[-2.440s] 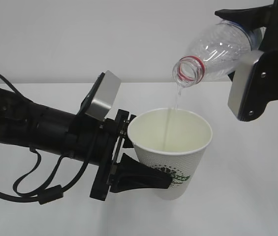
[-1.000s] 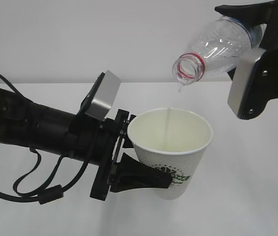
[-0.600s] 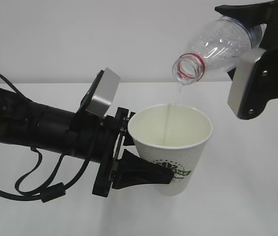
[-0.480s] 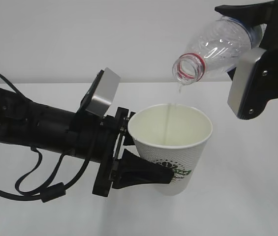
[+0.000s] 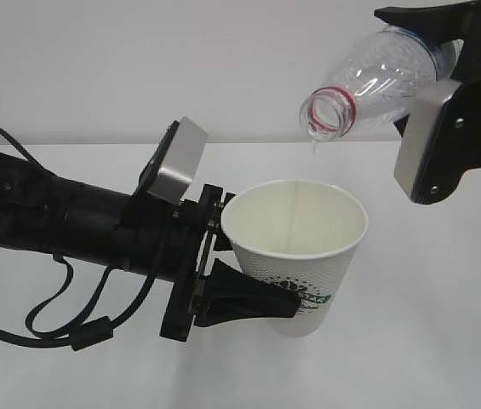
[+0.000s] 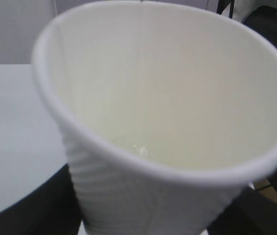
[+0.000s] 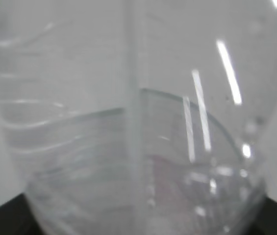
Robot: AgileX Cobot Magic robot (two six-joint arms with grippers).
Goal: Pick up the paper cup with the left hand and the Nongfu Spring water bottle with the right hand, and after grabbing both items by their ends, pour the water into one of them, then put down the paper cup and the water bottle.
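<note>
Exterior view: white, green-logoed paper cup (image 5: pixel 295 256), slightly tilted.

The bottle (image 5: pixel 376 81) has its base hidden behind the right hand (image 5: pixel 444 111) in the exterior view, its label unseen, and fills the right wrist view as a blur, while the cup (image 6: pixel 163 132) is blurred and cropped in the left wrist view.

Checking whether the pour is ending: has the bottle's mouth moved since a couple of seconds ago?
Yes. The water bottle mouth has risen slightly against the far table edge, tipping back above the paper cup.
</note>
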